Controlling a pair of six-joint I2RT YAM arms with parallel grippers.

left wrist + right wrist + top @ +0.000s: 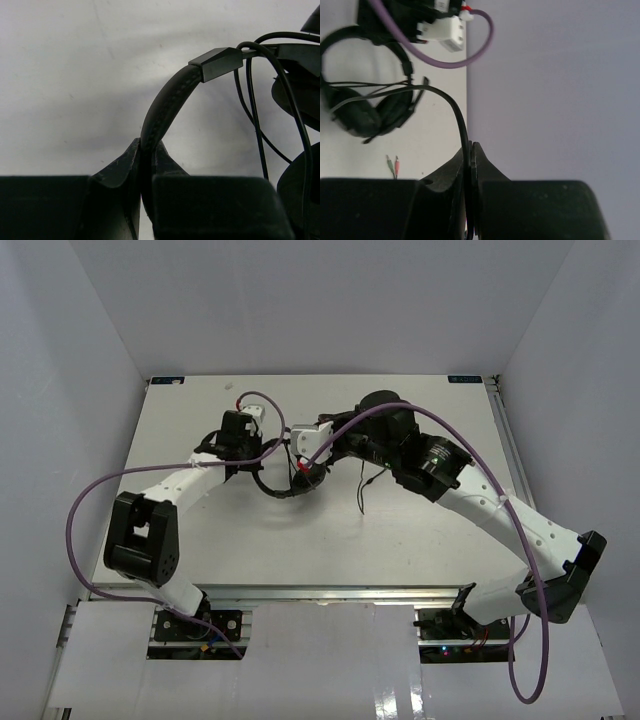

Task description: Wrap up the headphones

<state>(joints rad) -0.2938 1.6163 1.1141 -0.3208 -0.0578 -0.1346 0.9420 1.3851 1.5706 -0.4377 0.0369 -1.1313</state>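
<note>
The black headphones (pixel 283 486) are held up above the white table (pixel 200 540), near its middle. My left gripper (pixel 147 146) is shut on the padded headband (pixel 167 102); an earcup (pixel 300 95) and loops of thin cord (pixel 255 115) show at the right of the left wrist view. My right gripper (pixel 471 147) is shut on the cord (pixel 461 117), which runs slack back to the headphones (pixel 365 112). The cord's green and red plugs (pixel 392 162) rest on the table. From above, the left gripper (pixel 258 462) and the right gripper (pixel 305 462) flank the headphones, and a loose cord end (pixel 363 490) trails toward the front.
Thick purple cables (pixel 95 495) arc off both arms above the table. The left arm's wrist with its white camera block (pixel 442 32) sits to the left of the headphones. White walls (pixel 60 390) enclose the table on three sides.
</note>
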